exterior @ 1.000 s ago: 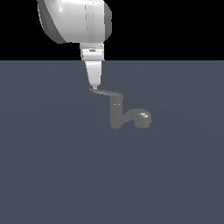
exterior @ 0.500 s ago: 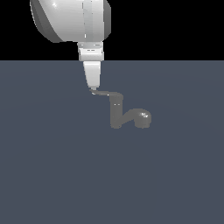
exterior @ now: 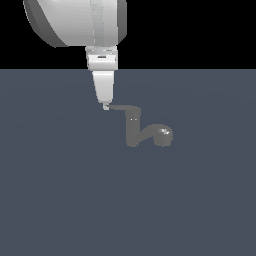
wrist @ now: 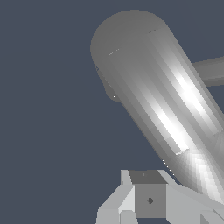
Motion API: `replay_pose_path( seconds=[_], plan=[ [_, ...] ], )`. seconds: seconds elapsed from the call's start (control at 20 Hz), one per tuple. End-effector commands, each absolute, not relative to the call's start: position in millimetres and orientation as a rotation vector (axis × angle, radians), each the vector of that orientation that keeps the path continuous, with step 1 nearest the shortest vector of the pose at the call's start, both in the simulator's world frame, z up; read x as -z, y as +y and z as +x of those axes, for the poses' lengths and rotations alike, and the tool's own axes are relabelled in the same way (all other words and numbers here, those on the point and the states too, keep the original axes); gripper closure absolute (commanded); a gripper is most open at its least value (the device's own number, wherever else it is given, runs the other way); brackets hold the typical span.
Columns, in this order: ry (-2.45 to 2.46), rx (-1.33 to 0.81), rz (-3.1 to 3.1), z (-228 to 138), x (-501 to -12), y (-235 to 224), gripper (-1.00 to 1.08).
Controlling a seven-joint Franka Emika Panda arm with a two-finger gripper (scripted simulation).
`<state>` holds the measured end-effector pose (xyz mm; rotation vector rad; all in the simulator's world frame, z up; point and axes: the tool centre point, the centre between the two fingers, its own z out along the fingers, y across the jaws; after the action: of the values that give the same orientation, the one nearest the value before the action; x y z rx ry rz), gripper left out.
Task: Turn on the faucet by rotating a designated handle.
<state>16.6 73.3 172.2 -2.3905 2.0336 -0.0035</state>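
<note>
The faucet [exterior: 133, 131] is a dull-grey fixture standing on the dark floor. It has an upright post, and a short spout [exterior: 163, 134] with a shiny round end points to the exterior view's right. The handle [exterior: 122, 108] is a thin lever running from the post's top to the exterior view's left. My gripper [exterior: 105, 105] hangs straight down, with its fingertips touching the handle's tip. The jaws look closed together and hold nothing. In the wrist view a large grey cylindrical faucet part [wrist: 153, 96] lies just past my fingers [wrist: 148, 199].
The flat dark blue-grey floor [exterior: 60, 200] stretches all around the faucet. The arm's large white body [exterior: 75, 20] hangs above the gripper at the top of the exterior view. Nothing else shows.
The arm's body has shifted toward the exterior view's left. The fingertips have come down slightly onto the handle's tip. The handle lies a little more level than before.
</note>
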Motion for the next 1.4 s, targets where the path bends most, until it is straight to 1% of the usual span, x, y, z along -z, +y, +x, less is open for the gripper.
replay_pose_path(
  seconds=[0.0,0.1,1.25,1.35],
  plan=[
    [2.034,0.0,-2.394,6.6,-172.4,74.0,1.08],
    [2.033,0.006,-2.39,11.6,-173.7,73.4,1.08],
    [2.034,0.0,-2.394,-51.2,-172.5,20.8,1.08],
    [2.017,0.006,-2.402,-46.8,-174.6,29.8,1.08]
  ],
)
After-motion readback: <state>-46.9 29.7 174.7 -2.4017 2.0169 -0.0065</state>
